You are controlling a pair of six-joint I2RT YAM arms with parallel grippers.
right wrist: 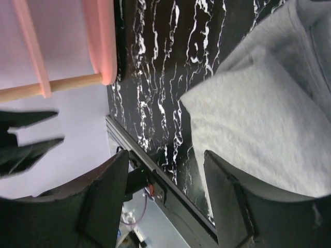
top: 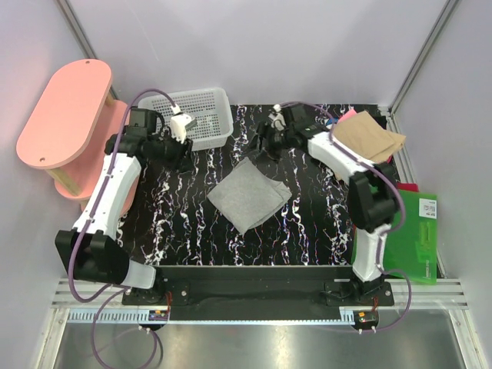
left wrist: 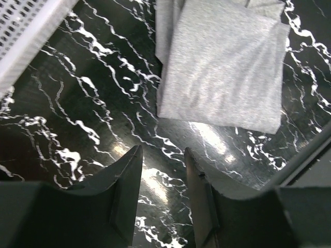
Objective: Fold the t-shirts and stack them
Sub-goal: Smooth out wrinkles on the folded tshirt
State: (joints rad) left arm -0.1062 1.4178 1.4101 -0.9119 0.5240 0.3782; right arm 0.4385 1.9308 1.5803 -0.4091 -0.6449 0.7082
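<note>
A light grey t-shirt point(top: 248, 194) lies folded into a square in the middle of the black marbled table point(top: 184, 223). It also shows in the left wrist view point(left wrist: 227, 72) and the right wrist view point(right wrist: 269, 119). A tan folded shirt point(top: 369, 137) lies at the back right, with pink cloth point(top: 347, 115) peeking out behind it. My left gripper point(top: 189, 121) is open and empty, raised beside the basket at the back left; it also shows in the left wrist view point(left wrist: 163, 155). My right gripper point(top: 270, 138) is open and empty, raised behind the grey shirt; it also shows in the right wrist view point(right wrist: 165, 160).
A white mesh basket point(top: 201, 115) stands at the back left and shows in the left wrist view point(left wrist: 26, 36). A pink oval shelf point(top: 65, 115) stands off the table's left side. A flat green board point(top: 415, 231) lies at the right edge.
</note>
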